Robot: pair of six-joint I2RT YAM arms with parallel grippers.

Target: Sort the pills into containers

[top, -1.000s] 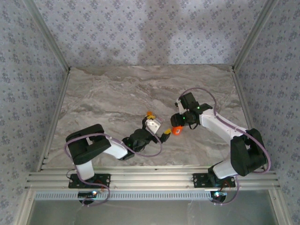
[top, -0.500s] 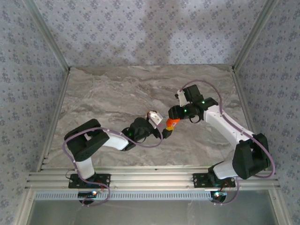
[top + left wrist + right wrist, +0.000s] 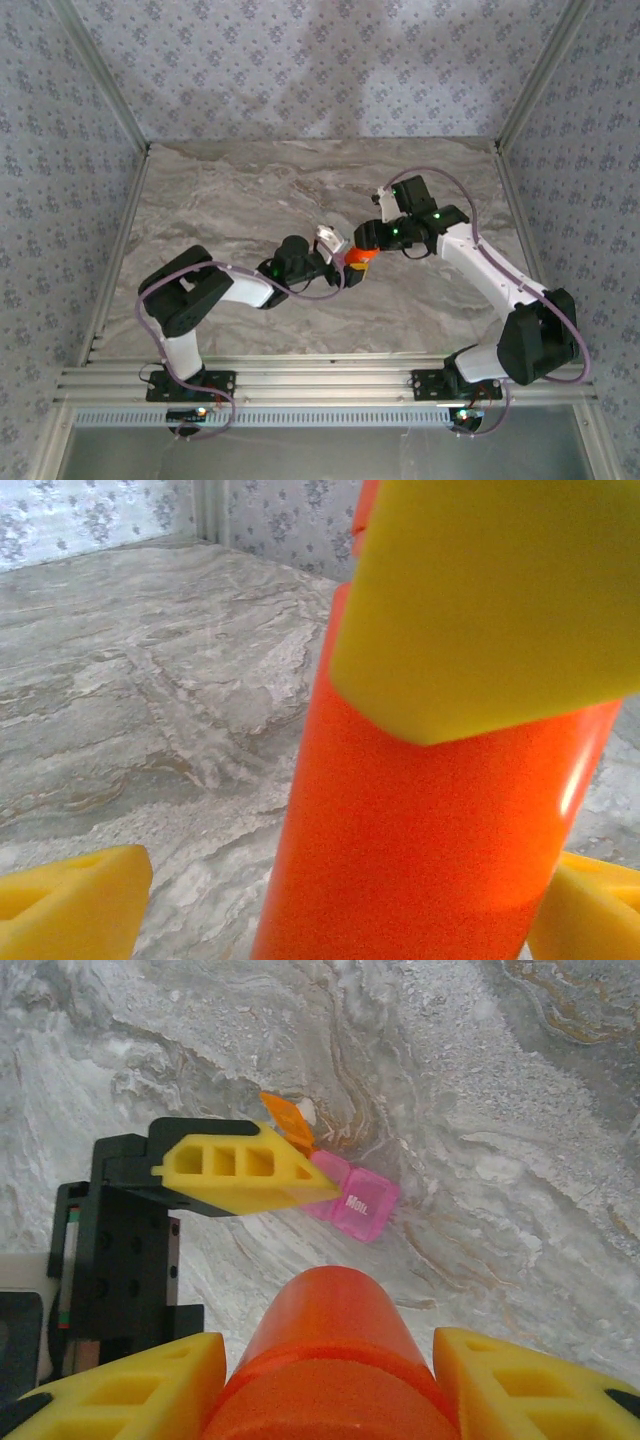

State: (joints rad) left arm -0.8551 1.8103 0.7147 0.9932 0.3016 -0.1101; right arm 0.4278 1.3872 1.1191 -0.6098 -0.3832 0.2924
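grey-veined marble table fills the floor of a booth whose walls carry small floral wallpaper, and both arms meet near its middle. the containers lie flat on the marble in the right wrist view: the pink compartment shows plainly with a white printed label on its lid, and the orange compartment joined to it sticks out past the far edge of a yellow finger. that finger belongs to the left gripper, and its tip overlaps the near edge of the pair, so part of the joint between the two is hidden; whether it touches them cannot be told. closer to the camera, an orange-red bottle stands between the containers and the right gripper, whose two yellow fingers are pinched against its sides just below the rounded top. in the left wrist view the same bottle rises close to the lens, with the left gripper spread wide around it, one finger well clear on the left and one just beside it on the right, while a yellow finger of the other arm crosses the bottle higher up. from above, the bottle sits where the left gripper and right gripper come together.
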